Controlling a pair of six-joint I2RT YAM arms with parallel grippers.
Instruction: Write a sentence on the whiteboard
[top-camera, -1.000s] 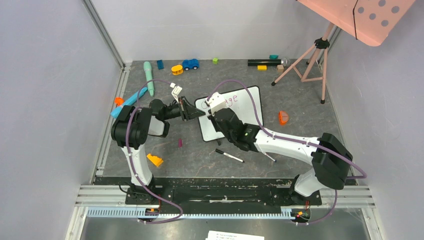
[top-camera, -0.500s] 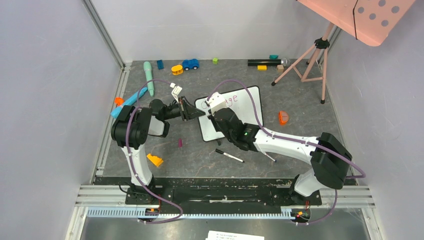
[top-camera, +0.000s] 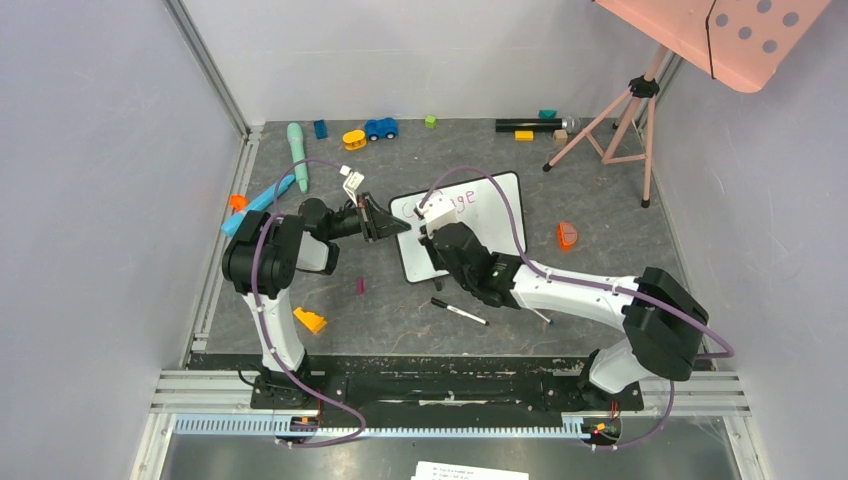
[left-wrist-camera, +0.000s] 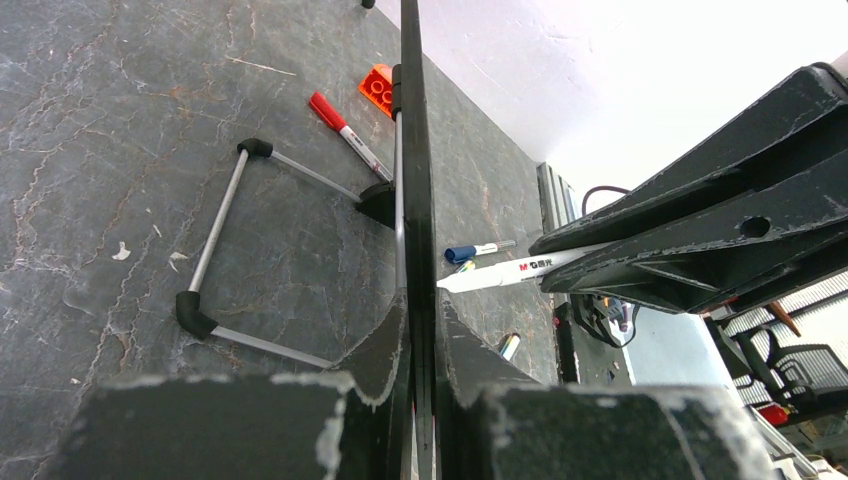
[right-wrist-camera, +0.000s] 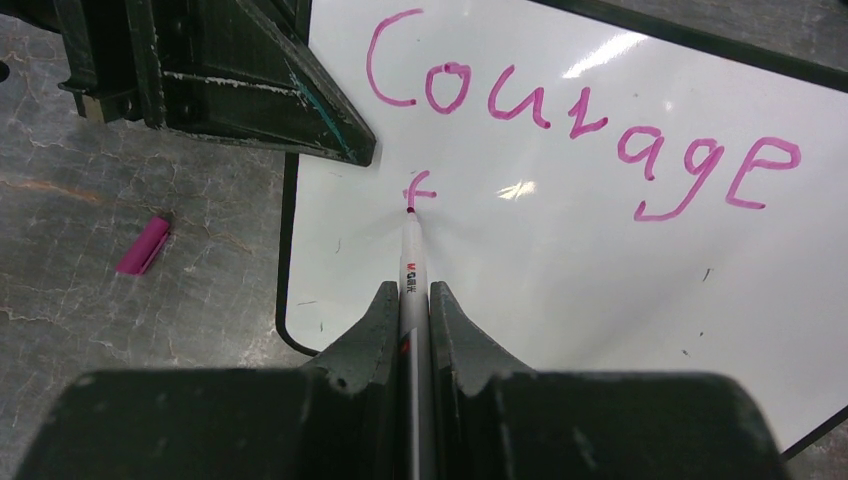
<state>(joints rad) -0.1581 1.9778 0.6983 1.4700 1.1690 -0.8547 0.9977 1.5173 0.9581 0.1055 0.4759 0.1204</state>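
The whiteboard (top-camera: 497, 222) stands tilted on the table, and my left gripper (top-camera: 398, 226) is shut on its left edge. In the left wrist view the whiteboard (left-wrist-camera: 411, 150) shows edge-on between the jaws of the left gripper (left-wrist-camera: 421, 305). My right gripper (right-wrist-camera: 410, 292) is shut on a white marker (right-wrist-camera: 411, 255), whose pink tip touches the whiteboard (right-wrist-camera: 560, 260). The sentence (right-wrist-camera: 570, 120) reads "Courage" in pink, with a small "f" begun on the line below, at the marker's tip. From above, my right gripper (top-camera: 431, 234) hides the middle of the word.
A black-capped marker (top-camera: 459, 312), a pink cap (top-camera: 360, 286) and an orange brick (top-camera: 309, 320) lie near the board's front. An orange half-disc (top-camera: 567, 236) lies to its right. A pink tripod (top-camera: 620, 120) and small toys (top-camera: 380, 128) stand at the back.
My right gripper has shifted slightly down the board with the marker, uncovering a little more of the written word. The left gripper and the board have stayed put.
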